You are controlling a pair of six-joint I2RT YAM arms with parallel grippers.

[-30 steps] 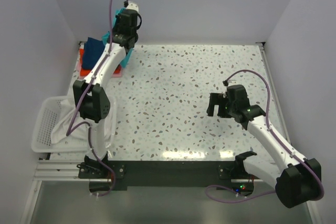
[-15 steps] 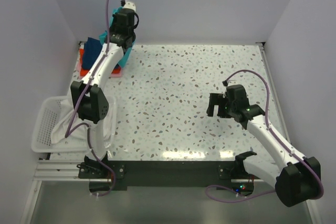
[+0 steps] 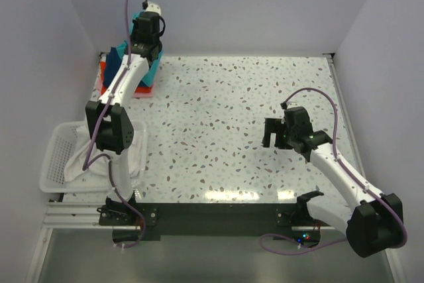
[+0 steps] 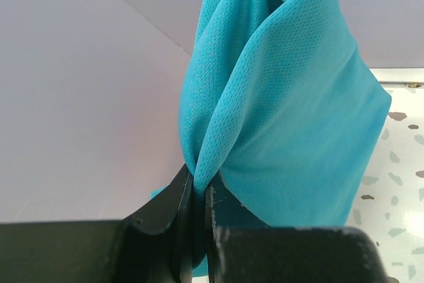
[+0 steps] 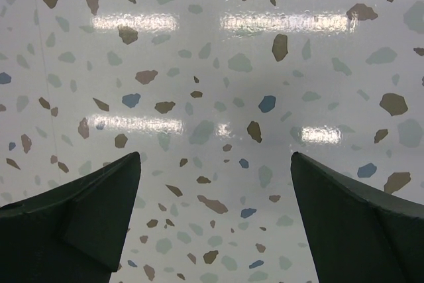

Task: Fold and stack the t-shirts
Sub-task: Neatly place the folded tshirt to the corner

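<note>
**Grip.** My left pincer [image 4: 199,187] is clenched on a narrow pinch of the teal t-shirt [image 4: 285,111]. The wrist view shows only a bunched edge between the jaws, with the rest of the cloth ballooning loose. The weave looks textured. I judge that a quick swing or a snag could pull this small bite out of the jaws.

**Location.** In the overhead view the teal cloth sits at the upper left, over the far left corner of the bench [image 3: 232,111]. It is close by the folded navy t-shirt [image 3: 118,56], orange-red t-shirt [image 3: 103,75] and pink t-shirt [image 3: 142,92]. I cannot tell whether the teal cloth touches them.

**Risks.**
- If I lower or drag the cloth across the stack, its trailing edge may catch a folded shirt and skew it or peel it open.
- If I let go from this bunched state, the shirt is likely to land as a heap, not a flat rectangle.
- My left arm is stretched long, close to the back wall, which leaves little room to correct.

**Support.** My right pincer [image 3: 271,132] is released, with its jaws spread wide over bare bench at centre right. It is well apart from the shirt and cannot steady the free edge from there.
</note>
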